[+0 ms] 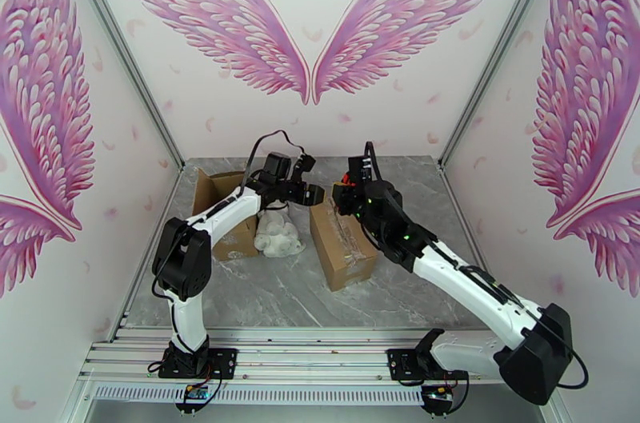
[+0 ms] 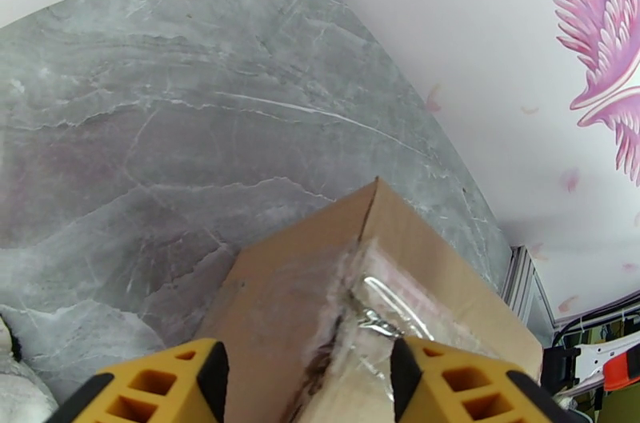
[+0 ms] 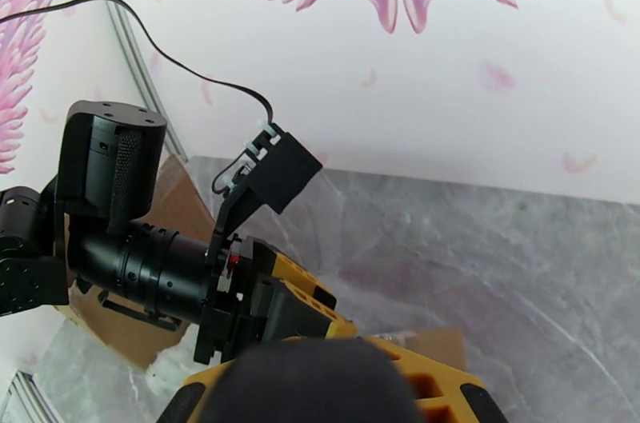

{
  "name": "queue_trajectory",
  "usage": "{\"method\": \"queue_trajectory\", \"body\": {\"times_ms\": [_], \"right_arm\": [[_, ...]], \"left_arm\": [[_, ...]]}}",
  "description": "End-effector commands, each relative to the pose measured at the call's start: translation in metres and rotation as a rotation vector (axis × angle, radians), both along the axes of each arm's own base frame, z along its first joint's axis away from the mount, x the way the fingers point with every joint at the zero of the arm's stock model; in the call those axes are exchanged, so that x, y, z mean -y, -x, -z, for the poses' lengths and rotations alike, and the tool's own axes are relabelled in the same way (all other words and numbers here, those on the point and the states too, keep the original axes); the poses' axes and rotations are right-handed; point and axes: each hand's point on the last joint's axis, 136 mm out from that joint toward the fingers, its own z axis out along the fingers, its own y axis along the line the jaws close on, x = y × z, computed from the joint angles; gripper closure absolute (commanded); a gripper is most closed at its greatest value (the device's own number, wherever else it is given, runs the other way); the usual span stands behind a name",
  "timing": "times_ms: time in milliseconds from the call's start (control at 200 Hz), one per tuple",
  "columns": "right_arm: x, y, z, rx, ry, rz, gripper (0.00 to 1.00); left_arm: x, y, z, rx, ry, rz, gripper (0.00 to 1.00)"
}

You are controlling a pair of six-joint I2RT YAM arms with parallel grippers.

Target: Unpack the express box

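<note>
The express box [image 1: 342, 246], brown cardboard with clear tape along its top seam, lies in the middle of the table. My left gripper [image 1: 314, 194] hovers at the box's far left corner. In the left wrist view its yellow fingers [image 2: 164, 385] stand apart over the box top [image 2: 296, 297], on either side of the torn tape [image 2: 384, 309], so it is open. My right gripper [image 1: 348, 191] rests at the box's far end, close beside the left one. In the right wrist view a dark blurred mass covers its yellow fingers [image 3: 424, 369], so their state is hidden.
A second, opened cardboard box [image 1: 222, 213] stands at the back left. A crumpled white bundle [image 1: 278, 239] lies between the two boxes. The left arm's black wrist [image 3: 132, 257] is very near the right gripper. Grey marble table [image 1: 264, 297] lies bare in front.
</note>
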Motion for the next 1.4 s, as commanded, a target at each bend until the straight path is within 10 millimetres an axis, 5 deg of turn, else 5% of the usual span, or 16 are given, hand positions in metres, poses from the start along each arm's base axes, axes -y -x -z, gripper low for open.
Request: {"method": "queue_trajectory", "body": {"times_ms": [0, 740, 1034, 1394], "right_arm": [[-0.002, -0.015, -0.031, 0.134, 0.005, 0.051, 0.92], [-0.019, -0.060, 0.013, 0.140, 0.098, 0.129, 0.93], [-0.022, -0.065, 0.030, 0.158, 0.136, 0.132, 0.94], [-0.029, -0.065, 0.036, 0.141, 0.164, 0.099, 0.94]], "left_arm": [[-0.003, 0.006, 0.009, -0.029, -0.007, 0.040, 0.42], [0.005, 0.015, 0.027, -0.055, 0.006, 0.083, 0.42], [0.003, 0.017, 0.039, -0.074, -0.009, 0.084, 0.43], [0.008, 0.008, 0.027, -0.049, 0.021, 0.068, 0.40]]}}
